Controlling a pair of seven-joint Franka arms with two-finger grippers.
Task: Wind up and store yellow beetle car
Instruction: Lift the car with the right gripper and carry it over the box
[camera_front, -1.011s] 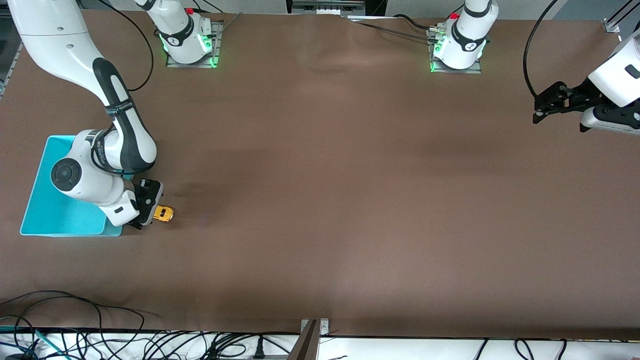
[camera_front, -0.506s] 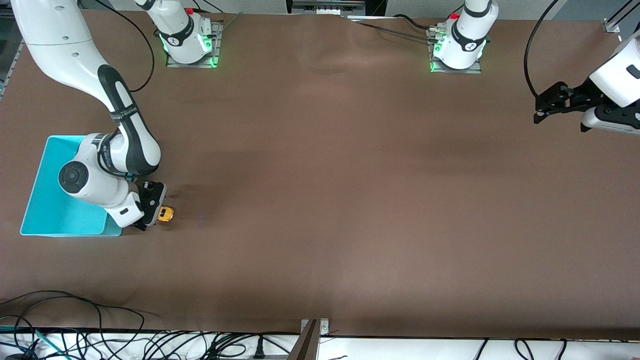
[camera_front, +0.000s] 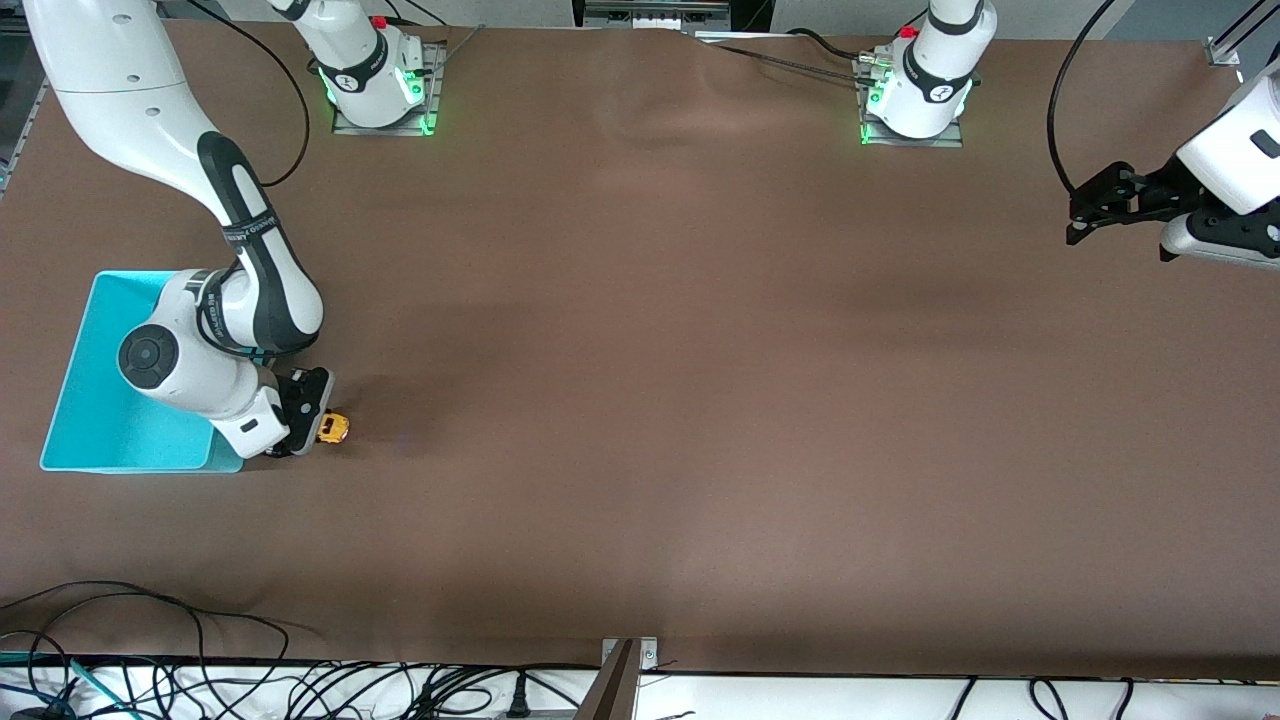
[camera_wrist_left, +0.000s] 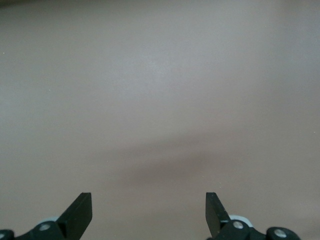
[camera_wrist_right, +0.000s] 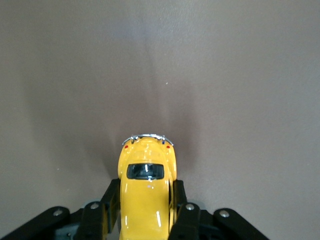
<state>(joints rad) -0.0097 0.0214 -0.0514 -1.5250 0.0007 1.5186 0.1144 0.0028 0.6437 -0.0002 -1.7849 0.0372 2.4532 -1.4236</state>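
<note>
The yellow beetle car (camera_front: 334, 429) sits on the brown table just beside the turquoise bin (camera_front: 100, 420), toward the right arm's end. My right gripper (camera_front: 312, 430) is down at the table, shut on the car. In the right wrist view the car's rounded body (camera_wrist_right: 146, 192) fills the space between the two black fingers (camera_wrist_right: 111, 200), which press on both of its sides. My left gripper (camera_front: 1080, 218) waits in the air at the left arm's end, open. In the left wrist view its gripper (camera_wrist_left: 149, 212) has nothing between the fingertips.
The turquoise bin's inside is partly hidden by the right arm. Both arm bases (camera_front: 378, 80) stand along the table's edge farthest from the front camera. Cables (camera_front: 150, 680) lie past the table's nearest edge.
My right gripper has closed its fingers on the sides of the yellow car. It and the car have otherwise barely moved. The left arm has not moved.
</note>
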